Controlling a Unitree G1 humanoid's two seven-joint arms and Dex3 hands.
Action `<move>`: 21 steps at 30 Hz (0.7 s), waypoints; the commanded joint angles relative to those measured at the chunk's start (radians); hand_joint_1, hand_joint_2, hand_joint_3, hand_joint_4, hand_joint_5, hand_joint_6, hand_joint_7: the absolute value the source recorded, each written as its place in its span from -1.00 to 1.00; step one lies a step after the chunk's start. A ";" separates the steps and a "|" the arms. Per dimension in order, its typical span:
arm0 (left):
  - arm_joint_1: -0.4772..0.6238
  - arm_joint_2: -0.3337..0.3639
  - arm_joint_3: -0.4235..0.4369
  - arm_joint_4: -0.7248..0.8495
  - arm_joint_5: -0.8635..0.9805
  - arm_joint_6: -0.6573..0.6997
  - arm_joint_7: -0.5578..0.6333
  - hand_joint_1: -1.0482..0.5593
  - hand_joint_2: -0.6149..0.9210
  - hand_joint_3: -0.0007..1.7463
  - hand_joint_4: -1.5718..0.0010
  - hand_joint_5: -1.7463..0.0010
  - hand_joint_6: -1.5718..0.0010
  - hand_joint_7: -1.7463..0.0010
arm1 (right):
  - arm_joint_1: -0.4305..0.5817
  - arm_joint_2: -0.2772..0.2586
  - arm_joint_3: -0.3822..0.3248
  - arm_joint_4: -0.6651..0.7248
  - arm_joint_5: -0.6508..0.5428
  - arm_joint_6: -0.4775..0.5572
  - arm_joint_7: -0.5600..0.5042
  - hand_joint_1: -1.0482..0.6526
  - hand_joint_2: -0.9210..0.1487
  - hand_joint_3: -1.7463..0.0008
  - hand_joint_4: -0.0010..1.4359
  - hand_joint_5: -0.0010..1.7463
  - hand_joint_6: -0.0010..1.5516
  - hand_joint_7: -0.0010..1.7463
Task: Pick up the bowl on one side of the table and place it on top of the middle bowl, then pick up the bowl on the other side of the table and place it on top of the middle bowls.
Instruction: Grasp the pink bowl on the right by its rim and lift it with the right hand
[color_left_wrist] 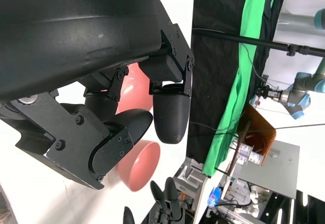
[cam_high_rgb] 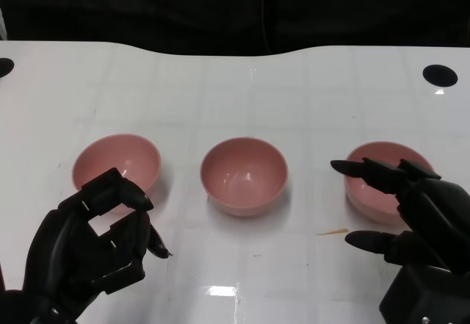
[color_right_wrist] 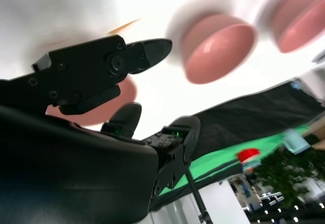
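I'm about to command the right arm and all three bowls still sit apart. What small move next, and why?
Probably ease the right hand forward and down so its fingers straddle the right bowl's near rim. The hand hovers open over that bowl, holding nothing, and the middle bowl is still bare.
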 commanded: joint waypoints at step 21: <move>0.016 -0.002 -0.012 -0.039 0.000 -0.002 0.000 0.15 0.31 0.53 0.03 -1.00 0.02 -0.70 | -0.295 -0.102 0.203 0.291 -0.480 0.233 0.156 -0.43 -1.00 0.95 -0.45 -0.49 -0.50 -0.95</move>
